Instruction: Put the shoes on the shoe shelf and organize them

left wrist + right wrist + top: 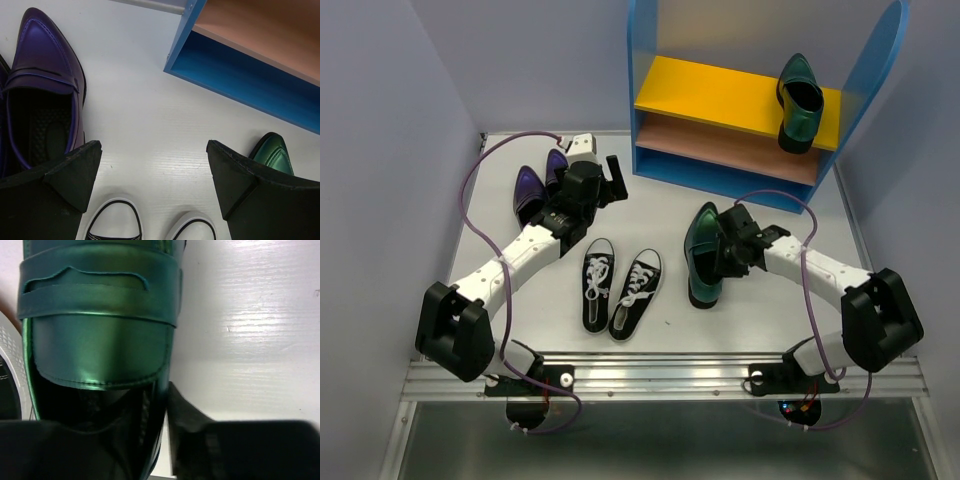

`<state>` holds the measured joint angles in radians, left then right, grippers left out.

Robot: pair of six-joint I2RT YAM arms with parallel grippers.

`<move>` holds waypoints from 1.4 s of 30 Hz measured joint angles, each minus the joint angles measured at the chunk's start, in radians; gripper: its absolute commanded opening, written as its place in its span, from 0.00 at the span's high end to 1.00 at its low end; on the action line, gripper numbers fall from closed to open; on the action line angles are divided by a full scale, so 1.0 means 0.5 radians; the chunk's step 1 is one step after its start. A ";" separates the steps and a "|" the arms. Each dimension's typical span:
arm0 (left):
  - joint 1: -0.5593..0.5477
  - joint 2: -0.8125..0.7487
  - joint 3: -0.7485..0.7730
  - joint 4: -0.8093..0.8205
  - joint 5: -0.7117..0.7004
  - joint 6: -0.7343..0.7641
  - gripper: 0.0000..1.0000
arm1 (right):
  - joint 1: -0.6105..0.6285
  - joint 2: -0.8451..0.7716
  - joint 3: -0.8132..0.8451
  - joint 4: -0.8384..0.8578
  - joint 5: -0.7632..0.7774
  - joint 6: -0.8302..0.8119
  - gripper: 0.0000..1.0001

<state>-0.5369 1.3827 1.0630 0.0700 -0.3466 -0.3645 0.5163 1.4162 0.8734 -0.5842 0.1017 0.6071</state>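
One glossy green loafer lies on the table, toe pointing away. My right gripper sits over its heel opening. In the right wrist view the loafer fills the left half of the frame, and my right gripper straddles its right side wall. The outer finger touches the rim; the inner finger is lost in the dark interior. The other green loafer stands on the shoe shelf's yellow board. My left gripper hovers open beside the purple shoes, with nothing between its fingers.
The black sneakers with white laces lie side by side in the middle, their toes under the left wrist. A purple shoe is at that view's left, the shelf's blue base at upper right. Grey walls close both sides.
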 measured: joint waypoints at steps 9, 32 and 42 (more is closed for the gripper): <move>0.000 0.000 0.000 0.001 0.005 0.000 0.02 | 0.035 -0.018 0.104 -0.183 0.112 -0.019 0.99; 0.000 0.000 0.000 0.000 -0.004 0.002 0.02 | 0.043 0.065 1.868 -0.993 0.262 -0.365 0.99; 0.000 0.000 0.000 0.000 -0.005 0.002 0.02 | 0.043 0.397 2.589 -1.191 0.398 -0.433 0.99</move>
<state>-0.5369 1.3827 1.0630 0.0700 -0.3489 -0.3637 0.5381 1.6146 2.1681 -1.1797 0.3008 0.3904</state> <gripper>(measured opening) 0.985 0.072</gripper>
